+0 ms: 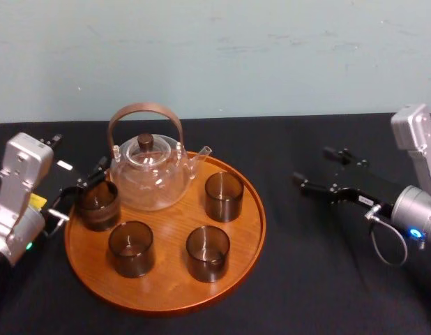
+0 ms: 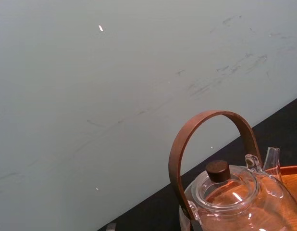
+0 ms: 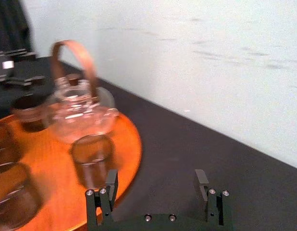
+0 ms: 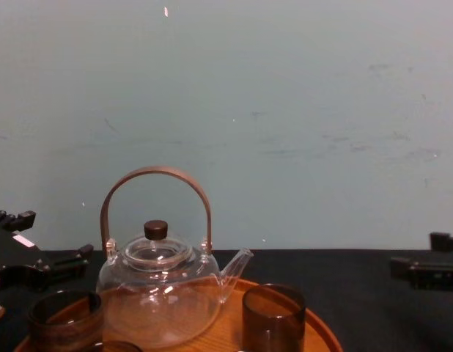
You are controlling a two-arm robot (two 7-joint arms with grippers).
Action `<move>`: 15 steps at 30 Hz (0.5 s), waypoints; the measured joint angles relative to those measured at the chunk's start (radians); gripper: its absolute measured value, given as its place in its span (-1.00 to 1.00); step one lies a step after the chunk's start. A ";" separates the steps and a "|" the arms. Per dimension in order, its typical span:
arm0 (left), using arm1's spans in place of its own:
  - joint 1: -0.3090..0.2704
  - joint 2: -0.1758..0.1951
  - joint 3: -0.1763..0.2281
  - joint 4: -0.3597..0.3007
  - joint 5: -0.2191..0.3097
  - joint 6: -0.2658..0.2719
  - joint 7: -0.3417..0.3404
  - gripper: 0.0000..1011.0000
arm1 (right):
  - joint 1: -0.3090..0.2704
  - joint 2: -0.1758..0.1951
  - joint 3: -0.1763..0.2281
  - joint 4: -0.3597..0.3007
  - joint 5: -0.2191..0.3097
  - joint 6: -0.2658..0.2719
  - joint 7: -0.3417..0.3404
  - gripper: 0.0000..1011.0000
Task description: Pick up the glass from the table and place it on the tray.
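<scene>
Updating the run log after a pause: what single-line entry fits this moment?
stage: leftmost glass standing on tray | left gripper: open, beside that glass | right gripper: open, above table, right of tray

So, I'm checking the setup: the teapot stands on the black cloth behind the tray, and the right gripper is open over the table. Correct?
Not quite: the teapot stands on the tray itself, toward its back, as the head view shows. The right gripper is indeed open over the table. The left gripper is by the glass at the tray's left edge.
</scene>
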 joint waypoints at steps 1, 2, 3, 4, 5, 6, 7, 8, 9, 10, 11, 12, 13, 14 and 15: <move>0.000 0.000 0.000 0.000 0.000 0.000 0.000 0.98 | -0.007 -0.005 0.009 0.000 -0.002 -0.005 -0.015 0.98; 0.000 0.000 0.000 0.000 0.000 0.000 0.000 0.98 | -0.018 -0.016 0.024 0.000 -0.005 -0.012 -0.041 0.98; 0.000 0.000 0.000 0.000 0.000 0.000 0.000 0.98 | -0.023 -0.020 0.029 0.001 -0.006 -0.016 -0.052 0.98; 0.000 0.000 0.000 0.000 0.000 0.000 0.000 0.98 | -0.028 -0.025 0.036 0.003 -0.009 -0.020 -0.065 0.98; 0.000 0.000 0.000 0.000 0.000 0.000 0.000 0.98 | -0.034 -0.031 0.042 0.005 -0.012 -0.026 -0.078 0.98; 0.000 0.000 0.000 0.000 0.000 0.000 0.000 0.98 | -0.042 -0.042 0.055 0.010 -0.018 -0.039 -0.101 0.98; 0.000 0.000 0.000 0.000 0.000 0.000 0.000 0.98 | -0.047 -0.048 0.060 0.013 -0.021 -0.045 -0.111 0.98; 0.000 0.000 0.000 0.000 0.000 0.000 0.000 0.98 | -0.051 -0.054 0.065 0.016 -0.024 -0.051 -0.121 0.98; 0.000 0.000 0.000 0.000 0.000 0.000 0.000 0.98 | -0.057 -0.065 0.074 0.023 -0.030 -0.063 -0.138 0.98; 0.000 0.000 0.000 0.000 0.000 0.000 0.000 0.98 | -0.060 -0.071 0.080 0.026 -0.032 -0.069 -0.145 0.98; 0.000 0.000 0.000 0.000 0.000 0.000 0.000 0.98 | -0.065 -0.082 0.087 0.036 -0.037 -0.079 -0.158 0.98; 0.000 0.000 0.000 0.000 0.000 0.000 0.000 0.98 | -0.065 -0.082 0.087 0.036 -0.037 -0.079 -0.158 0.98; 0.000 0.000 0.000 0.000 0.000 0.000 0.000 0.98 | -0.068 -0.090 0.092 0.045 -0.043 -0.088 -0.166 0.98; 0.000 0.000 0.000 0.000 0.000 0.000 0.000 0.98 | -0.069 -0.094 0.094 0.050 -0.046 -0.091 -0.169 0.98; 0.000 0.000 0.000 0.000 0.000 0.000 0.000 0.98 | -0.071 -0.100 0.097 0.058 -0.051 -0.095 -0.173 0.98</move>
